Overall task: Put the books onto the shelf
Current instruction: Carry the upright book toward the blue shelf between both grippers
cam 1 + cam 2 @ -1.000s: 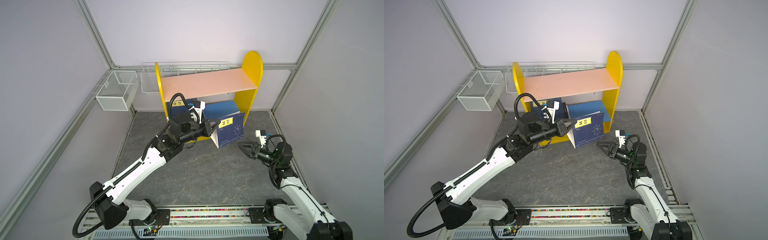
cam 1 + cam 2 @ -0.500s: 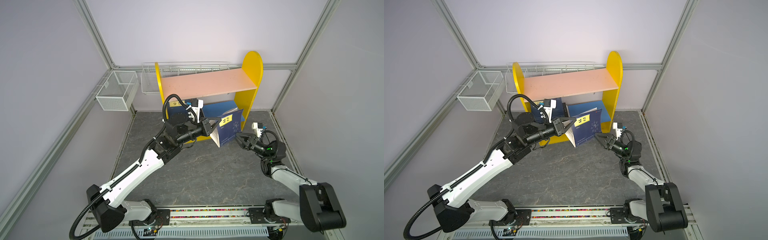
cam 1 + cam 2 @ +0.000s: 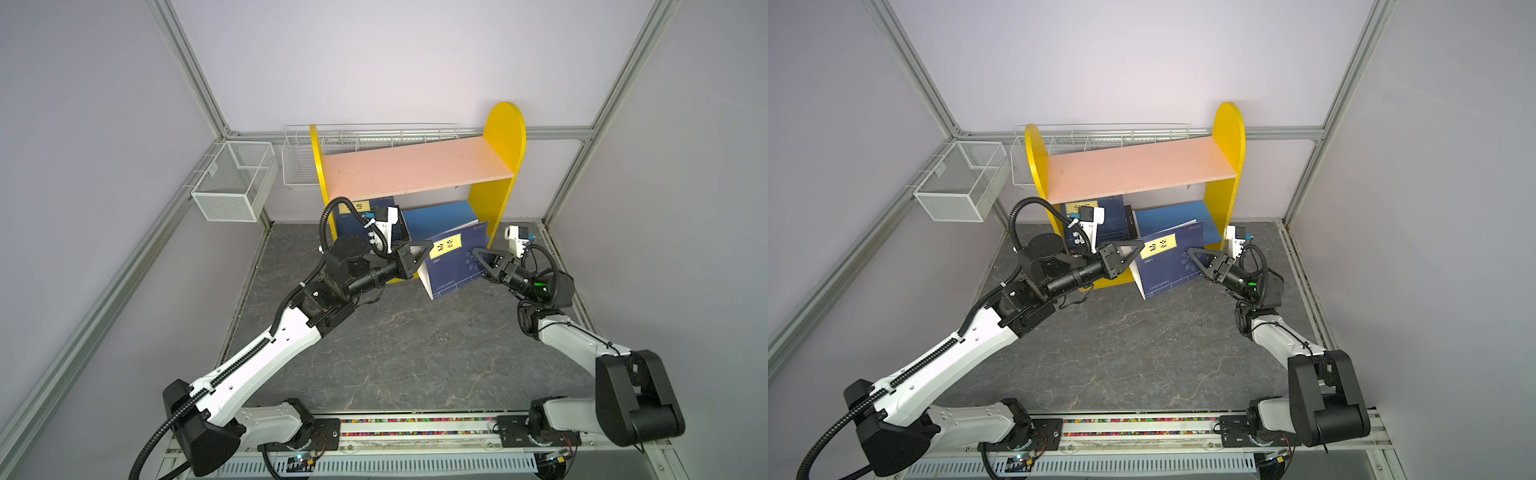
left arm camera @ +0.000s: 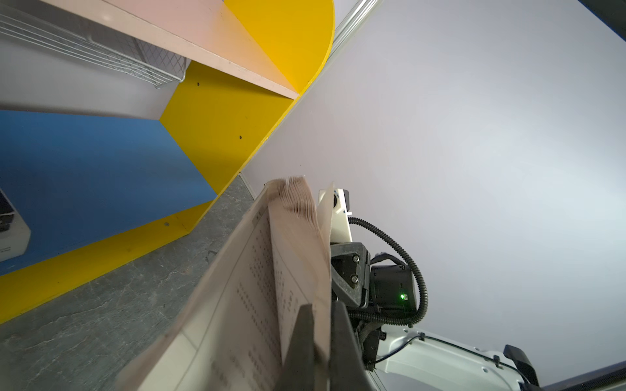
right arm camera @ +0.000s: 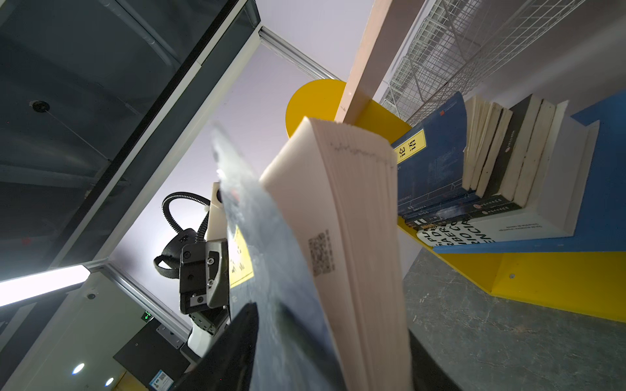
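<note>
On the shelf [image 3: 505,137], a row of books [image 5: 501,162] fills the left half of the lower blue board [image 3: 440,216]. The right half is bare up to the yellow side. A tilted navy book [image 3: 453,266] stands across the front of that bare bay. The left gripper [image 3: 428,245] at its left edge and the right gripper [image 3: 477,254] at its right block the approach. The pink upper board [image 3: 415,166] is open from above, with a wire basket [image 3: 297,166] close behind. The tabletop [image 3: 395,345] in front lies open.

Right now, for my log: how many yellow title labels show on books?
2: one on the tilted navy book before the shelf, one on the shelved book, lower left. Others may be hidden.
</note>
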{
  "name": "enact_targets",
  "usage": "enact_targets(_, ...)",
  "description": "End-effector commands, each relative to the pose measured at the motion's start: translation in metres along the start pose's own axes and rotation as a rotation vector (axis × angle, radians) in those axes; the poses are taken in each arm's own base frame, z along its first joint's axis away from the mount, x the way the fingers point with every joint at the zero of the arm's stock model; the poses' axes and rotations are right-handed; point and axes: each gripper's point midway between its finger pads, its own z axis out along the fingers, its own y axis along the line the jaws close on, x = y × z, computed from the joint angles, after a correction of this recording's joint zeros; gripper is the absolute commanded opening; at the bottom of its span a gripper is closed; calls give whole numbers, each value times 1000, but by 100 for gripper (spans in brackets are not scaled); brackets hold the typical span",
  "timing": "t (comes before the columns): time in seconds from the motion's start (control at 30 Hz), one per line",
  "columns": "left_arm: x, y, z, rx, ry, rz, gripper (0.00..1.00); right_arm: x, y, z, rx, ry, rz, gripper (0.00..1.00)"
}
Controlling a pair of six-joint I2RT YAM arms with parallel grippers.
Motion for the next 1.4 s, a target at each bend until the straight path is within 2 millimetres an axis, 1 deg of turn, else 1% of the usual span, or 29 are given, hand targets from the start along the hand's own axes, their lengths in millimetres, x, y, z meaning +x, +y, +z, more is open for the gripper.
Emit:
enact_targets(0.0,-9,6,-9,-48,-34,47,0,1,17,1,-52,7,-3,40)
enact_targets(0.07,-9,12,-9,-76,-33,53,0,2,16,1,-50,7,5,34)
enact_targets(0.1,-9,15,-10,-85,-30,56,0,2,15,1,-49,6,8,27)
enact_targets(0.17,-8,20,-9,-106,-25,60,0,1,14,2,-48,5,17,18)
enact_targets(0.23,-9,29,-10,-147,-31,65,0,0,11,2,-42,3,31,16)
enact_targets(0.27,-10,34,-12,-175,-35,69,2,1,8,2,-37,4,40,15)
enact_targets(0.3,-10,39,-15,-201,-41,72,11,1,5,2,-31,0,51,14)
enact_targets(0.33,-11,42,-18,-221,-47,78,23,0,3,1,-27,-5,55,14)
enact_targets(0.4,-11,52,-29,-278,-63,88,53,0,0,1,-15,-15,65,12)
enact_targets(0.43,-10,57,-35,-305,-70,92,62,-1,-1,1,-8,-22,67,12)
enact_targets(0.5,-4,68,-49,-354,-82,86,76,-4,-3,0,13,-39,64,12)
enact_targets(0.57,8,76,-57,-361,-69,65,84,-7,-2,0,31,-55,62,11)
enact_targets(0.6,17,78,-58,-347,-50,45,86,-9,-1,1,41,-60,43,11)
enact_targets(0.7,41,75,-50,-263,18,-8,89,-11,5,3,53,-63,26,10)
enact_targets(0.77,50,71,-43,-205,41,-39,90,-11,10,5,53,-60,20,10)
enact_targets(0.9,58,65,-28,-117,61,-93,90,-7,17,8,55,-53,12,10)
enact_targets(1.03,63,60,-11,-45,79,-133,90,-8,25,8,50,-57,-3,10)
enact_targets(1.07,64,56,-6,-10,85,-148,89,-1,30,13,35,-34,1,10)
enact_targets(1.13,64,47,2,59,89,-175,86,-2,33,13,33,-43,-6,10)
enact_targets(1.23,64,38,10,129,97,-206,75,-4,36,13,34,-58,-19,10)
enact_targets(1.33,67,39,15,135,100,-220,60,-6,38,14,28,-65,-28,10)
enact_targets(1.37,66,41,15,129,95,-223,49,-6,38,15,29,-66,-29,10)
